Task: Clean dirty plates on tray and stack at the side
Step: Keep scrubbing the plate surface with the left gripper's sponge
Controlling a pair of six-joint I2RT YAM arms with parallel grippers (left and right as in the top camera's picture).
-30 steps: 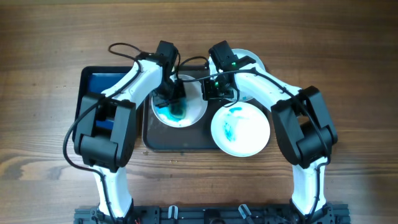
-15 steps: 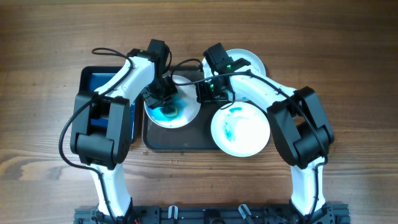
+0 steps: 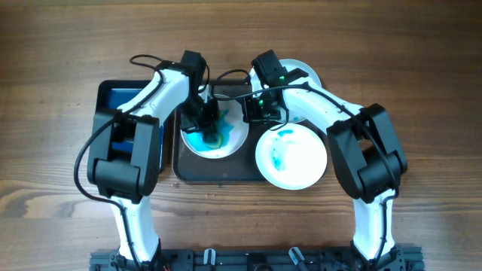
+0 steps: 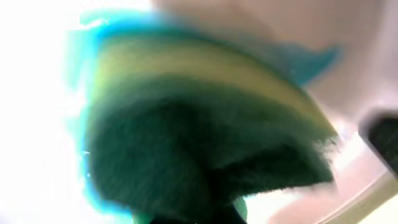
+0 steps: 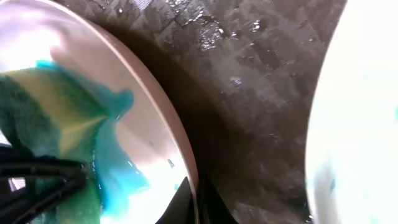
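I see the dark grey-brown tray (image 3: 218,172) lying flat near the middle of the worktop, with a white plate (image 3: 235,135) resting inside it, wet with blue-teal smears. A second plate (image 3: 301,162) sits flat, overlapping the tray's right rim, smeared teal left of its centre. A third plate (image 3: 305,69) lies toward the far edge, mostly hidden.

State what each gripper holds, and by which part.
The left gripper holds the sponge by its green part; the right gripper, the smeared plate by its rim.
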